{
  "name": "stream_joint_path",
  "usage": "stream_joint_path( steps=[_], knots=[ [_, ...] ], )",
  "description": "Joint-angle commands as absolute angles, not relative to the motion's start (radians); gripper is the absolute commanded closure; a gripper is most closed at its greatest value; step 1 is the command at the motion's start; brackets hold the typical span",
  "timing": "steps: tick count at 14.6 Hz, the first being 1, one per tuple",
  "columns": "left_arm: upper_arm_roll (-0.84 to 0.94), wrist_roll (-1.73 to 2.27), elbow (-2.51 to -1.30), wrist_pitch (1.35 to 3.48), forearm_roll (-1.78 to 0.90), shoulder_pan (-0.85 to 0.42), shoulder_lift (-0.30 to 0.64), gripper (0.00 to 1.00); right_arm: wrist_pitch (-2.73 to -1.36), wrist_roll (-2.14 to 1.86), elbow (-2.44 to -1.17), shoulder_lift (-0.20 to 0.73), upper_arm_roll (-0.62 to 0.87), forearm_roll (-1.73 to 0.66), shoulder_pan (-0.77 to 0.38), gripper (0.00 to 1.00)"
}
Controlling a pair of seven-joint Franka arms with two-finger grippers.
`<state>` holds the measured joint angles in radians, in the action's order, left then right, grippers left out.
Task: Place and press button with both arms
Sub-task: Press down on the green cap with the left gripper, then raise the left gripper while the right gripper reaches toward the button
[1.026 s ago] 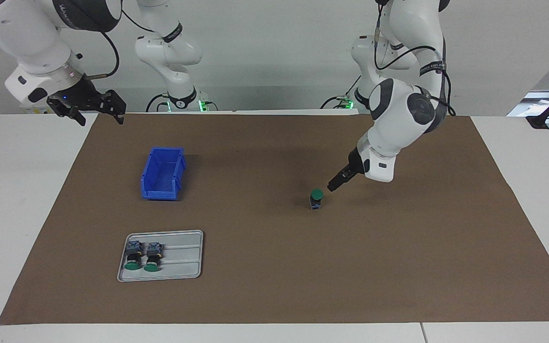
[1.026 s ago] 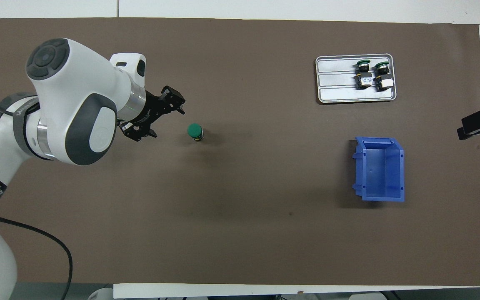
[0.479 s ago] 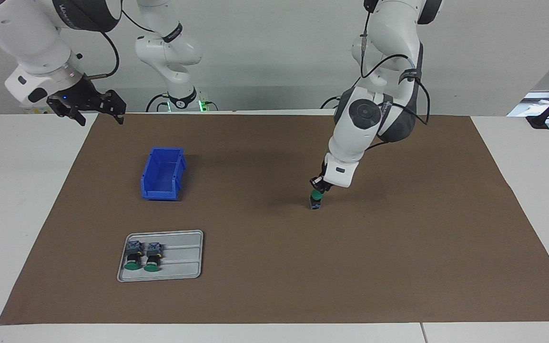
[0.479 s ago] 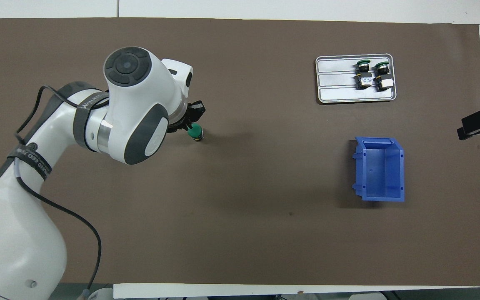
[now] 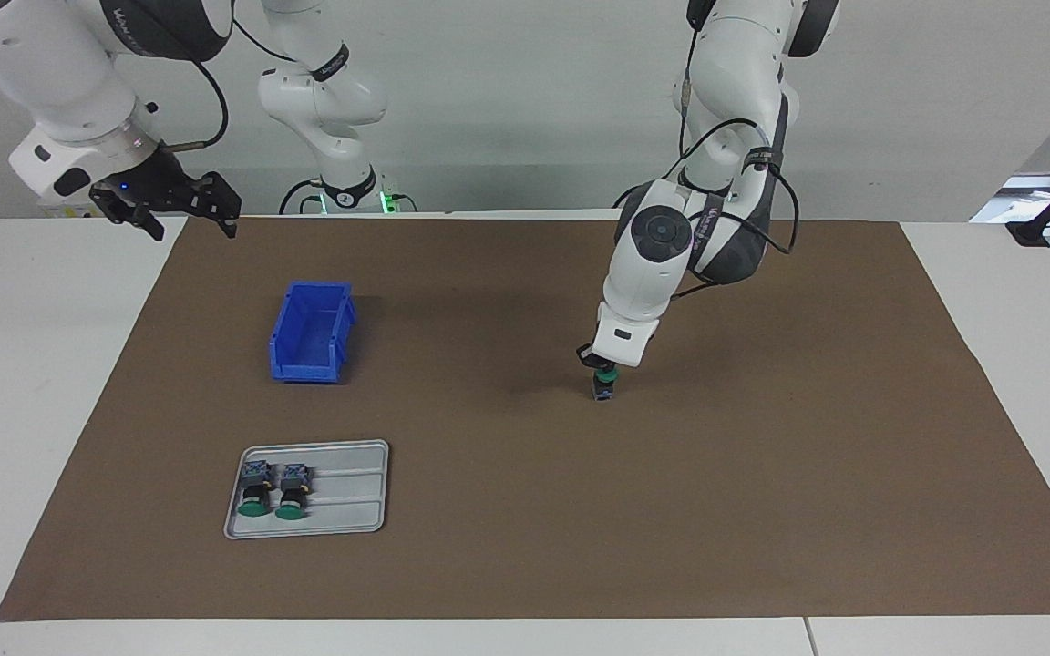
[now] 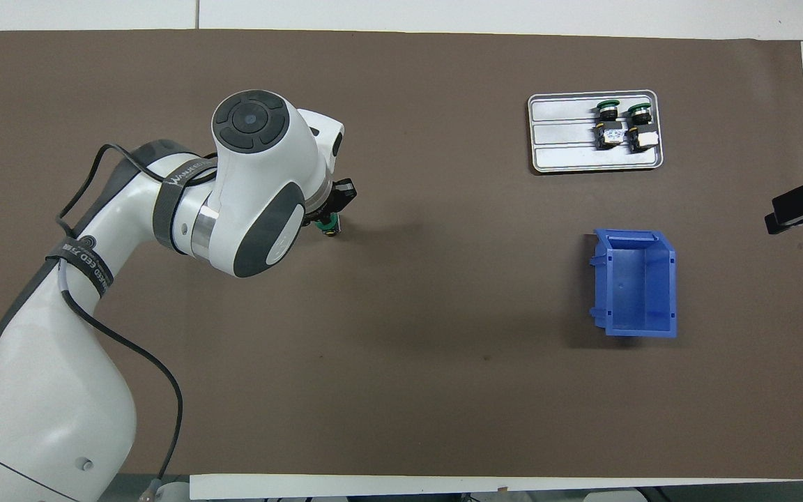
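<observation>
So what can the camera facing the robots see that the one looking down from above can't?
Only the facing view shows the button's grey-blue body standing upright under the left pincer, and the whole right pincer raised at the mat's corner on the right arm's end. Only the overhead view looks straight down into the blue bin; there the left arm hides part of the button. Both show the grey tray with two more buttons lying in it.
</observation>
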<state>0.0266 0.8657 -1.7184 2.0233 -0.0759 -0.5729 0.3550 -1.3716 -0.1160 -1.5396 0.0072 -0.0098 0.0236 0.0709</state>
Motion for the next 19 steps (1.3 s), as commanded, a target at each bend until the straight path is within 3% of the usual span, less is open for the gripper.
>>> stream_joint_path(
  steps=[1,7,9,12,15,19],
  knots=[
    [0.018,0.862,-1.773,2.074,-0.055,-0.581,0.342,0.99,-1.382,-0.124,-1.565,-0.014,-0.006,0.02,0.077,0.0],
    [0.02,0.859,-1.819,2.105,-0.055,-0.58,0.331,0.97,-1.382,-0.124,-1.565,-0.015,-0.006,0.02,0.077,0.0],
    [0.02,0.859,-1.786,2.103,-0.066,-0.568,0.33,0.89,-1.382,-0.124,-1.565,-0.015,-0.006,0.02,0.077,0.0],
    [0.011,0.859,-1.779,2.085,-0.066,-0.549,0.27,0.38,-1.382,-0.121,-1.565,-0.017,-0.003,0.021,0.072,0.0],
    [0.005,0.861,-1.778,2.069,-0.066,-0.543,0.235,0.04,-1.408,-0.115,-1.534,-0.002,0.006,-0.052,0.071,0.0],
    [-0.001,0.851,-1.778,1.939,-0.051,-0.48,0.189,0.0,-1.463,0.079,-1.499,0.046,0.021,-0.06,-0.108,0.0]
  ],
)
